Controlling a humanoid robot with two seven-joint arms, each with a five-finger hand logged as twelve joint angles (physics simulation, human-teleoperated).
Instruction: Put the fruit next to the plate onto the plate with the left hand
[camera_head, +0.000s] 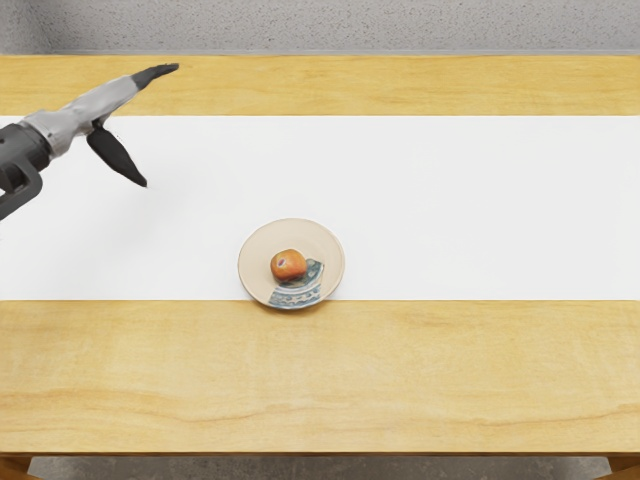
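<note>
Head view shows the fruit (288, 265) sitting on the plate (262, 250), close to the middle. It looks round, orange and red. The plate lies on a white strip (450, 200) that runs across the wooden bench (320, 380).

The left hand (110, 110) is far from the plate, up near the top left corner. Its fingers (155, 71) are stretched out straight and one dark finger points down. They hold nothing. The right arm cannot be seen.

So the main job looks done, I think. The fruit is where it should be. What is left is a small thing: to bring the left arm to rest.

To do that well, the hand should move slowly and go out toward the left edge. It should not swing over the plate. A bump could push the plate or make the round fruit roll off. The fingers should be loose and open, so they catch on nothing. The arm should not drag on the white strip, or the strip could slide and take the plate with it.
</note>
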